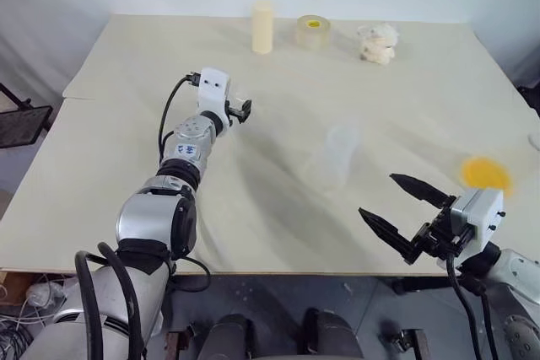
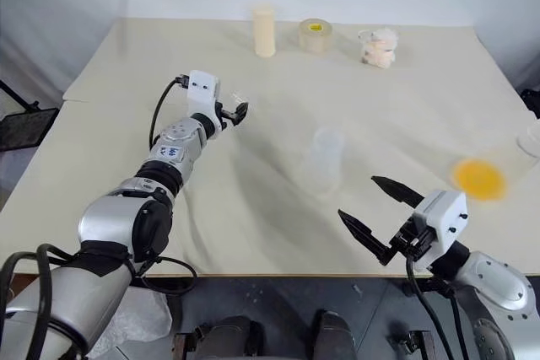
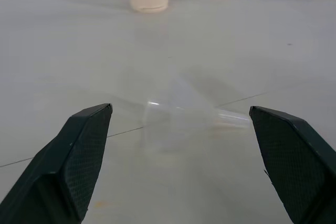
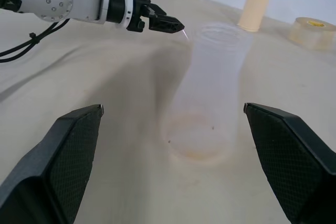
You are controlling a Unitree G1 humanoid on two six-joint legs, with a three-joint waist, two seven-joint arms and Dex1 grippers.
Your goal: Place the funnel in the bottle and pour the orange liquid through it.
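The left gripper (image 1: pixel 242 110) stands spread wide, holding nothing. In its wrist view the two fingers (image 3: pixel 79 156) rise well apart, and the funnel (image 3: pixel 178 111) lies on its side on the table (image 1: pixel 405 82) just beyond and between them, cone toward one finger and thin spout toward the other. It touches neither finger. The funnel is so clear that only a bright rim line and the spout's edge show; in the head views it is barely a glint (image 2: pixel 239 94) beside the fingertips.

The right gripper (image 1: pixel 405 212) is also fully parted and empty, hovering low over the near edge of the table. The bottle (image 4: pixel 210 93) stands upright straight ahead of its fingers (image 4: pixel 63 156), between their lines but farther off, touched by neither. Its wall is faint against the pale cloth; its mouth and a faint ring at its base are what can be made out.

The orange liquid (image 1: pixel 486 173) sits beside the right gripper, toward the table's right edge, near but apart from the fingers. Its clear container is too faint to trace, so only the colour patch reads.

Far beyond the left fingers stand a cream cylinder (image 1: pixel 263 27), a tape roll (image 1: pixel 312 32) and a white lump (image 1: pixel 377 43).
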